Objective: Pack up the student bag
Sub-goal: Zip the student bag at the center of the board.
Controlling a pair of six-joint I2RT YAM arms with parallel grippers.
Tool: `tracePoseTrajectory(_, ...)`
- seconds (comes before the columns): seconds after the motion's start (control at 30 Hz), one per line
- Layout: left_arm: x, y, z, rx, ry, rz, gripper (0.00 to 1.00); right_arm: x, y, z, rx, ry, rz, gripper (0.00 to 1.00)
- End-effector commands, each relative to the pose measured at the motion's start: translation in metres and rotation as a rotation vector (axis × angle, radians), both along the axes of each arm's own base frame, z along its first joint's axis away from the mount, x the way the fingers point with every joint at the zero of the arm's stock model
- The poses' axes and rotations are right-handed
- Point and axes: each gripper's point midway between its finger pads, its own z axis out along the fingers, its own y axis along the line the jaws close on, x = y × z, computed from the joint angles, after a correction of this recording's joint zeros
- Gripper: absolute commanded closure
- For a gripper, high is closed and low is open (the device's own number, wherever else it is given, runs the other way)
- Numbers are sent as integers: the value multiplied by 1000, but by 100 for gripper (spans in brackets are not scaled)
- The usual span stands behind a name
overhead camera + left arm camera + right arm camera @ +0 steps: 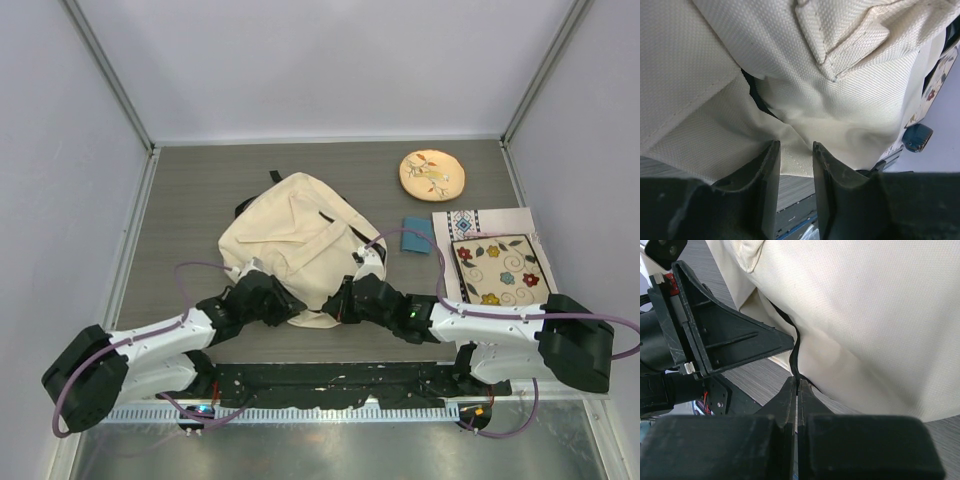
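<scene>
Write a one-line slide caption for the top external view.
Left gripper and right gripper at near edge of large cream fabric backpack; round tan embroidered disc, flat floral mat alongside.

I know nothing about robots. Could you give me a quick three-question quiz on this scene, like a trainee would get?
1. Where on the student bag do the left tool and the right tool meet it?
A. its far edge
B. its near edge, closest to the arm bases
C. the middle of its top

2. True or false: the right tool's jaws stand wide apart.

3. Fill in: the flowered mat lies to the robot's ____ of the bag.

Key: 1 B. 2 False, they are shut on the bag's edge. 3 right.
</scene>
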Motion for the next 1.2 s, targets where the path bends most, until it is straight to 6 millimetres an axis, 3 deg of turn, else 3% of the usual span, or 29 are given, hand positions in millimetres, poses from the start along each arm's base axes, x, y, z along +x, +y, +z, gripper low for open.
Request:
tracePoseTrajectory(0.0,1,-12,7,-35,-35,-56,73,7,9,28,80,-63,-7,99)
tracePoseTrajectory(0.03,1,-13,6,-31,-29,-62,78,6,9,28,80,-63,-6,99)
tracePoseTrajectory(0.07,3,-15,8,-35,-33,-65,89,6,10,29,81,-65,-3,99)
tracePoseTrajectory(0.17,4,-19,7,-43,-31,-76,100,6,10,29,77,-68,-6,99)
tracePoseTrajectory(0.37,4,-20,9,-55,-41,-79,100,8,5,28,59,-72,-21,99)
tracePoseTrajectory(0.4,4,-20,10,-57,-42,-77,97,8,4,27,56,-72,-25,99)
tracePoseTrajectory(0.43,4,-19,13,-60,-43,-69,84,9,4,27,54,-75,-27,99)
tracePoseTrajectory(0.47,4,-17,15,-61,-41,-60,54,9,3,26,49,-75,-27,99)
tracePoseTrajectory(0.57,1,-18,26,-124,-24,-26,27,9,3,26,47,-75,-32,99)
tracePoseTrajectory(0.77,-2,-14,32,-189,1,38,13,9,5,25,52,-73,-29,99)
tracePoseTrajectory(1.17,-13,-24,40,-270,97,73,9,11,1,30,64,-88,-46,99)
